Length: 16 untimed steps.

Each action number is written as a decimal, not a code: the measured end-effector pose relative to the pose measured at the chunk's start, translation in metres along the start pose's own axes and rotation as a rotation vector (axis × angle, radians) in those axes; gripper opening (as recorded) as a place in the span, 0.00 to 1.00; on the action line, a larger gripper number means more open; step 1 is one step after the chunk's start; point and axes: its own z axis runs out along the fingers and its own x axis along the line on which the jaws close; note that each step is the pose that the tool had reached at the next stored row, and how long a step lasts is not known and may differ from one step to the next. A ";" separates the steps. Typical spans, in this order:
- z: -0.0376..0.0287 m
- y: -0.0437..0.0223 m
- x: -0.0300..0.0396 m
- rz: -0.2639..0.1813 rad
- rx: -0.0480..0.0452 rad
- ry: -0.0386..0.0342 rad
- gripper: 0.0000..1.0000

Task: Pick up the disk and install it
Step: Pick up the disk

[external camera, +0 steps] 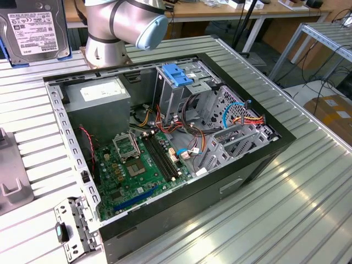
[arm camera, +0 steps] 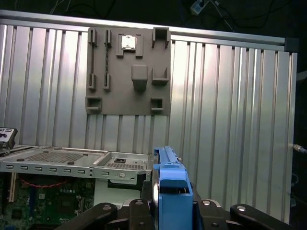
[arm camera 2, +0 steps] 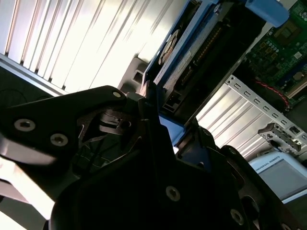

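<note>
The disk (external camera: 33, 30) is a grey metal drive in a light-blue carrier. It hangs clear of the table at the far corner on the exterior view's left, beside the grey arm (external camera: 124, 25). In the first wrist view the disk (arm camera: 171, 189) is edge-on, its blue carrier clamped between the black fingers (arm camera: 139, 208) of my gripper (arm camera: 171, 207). In the second wrist view the disk (arm camera 2: 189, 52) stands out beyond the gripper (arm camera 2: 160, 112), which is shut on it. The open computer case (external camera: 275, 144) lies on the table with its drive cage and blue latch (external camera: 177, 74) at the far side.
Inside the case are the motherboard (external camera: 137, 165), a power supply (external camera: 96, 96) and loose cables (external camera: 242, 113). A metal bracket (external camera: 71, 228) lies by the case's near corner. A grey fixture plate (arm camera: 128, 72) rests on the ribbed table (external camera: 286, 209).
</note>
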 end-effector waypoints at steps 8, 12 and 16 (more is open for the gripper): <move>-0.0002 -0.0010 0.0056 0.000 -0.0001 0.0000 0.37; -0.0003 -0.0009 0.0086 0.000 -0.0001 0.0001 0.37; -0.0004 -0.0008 0.0112 0.000 0.0000 0.0000 0.37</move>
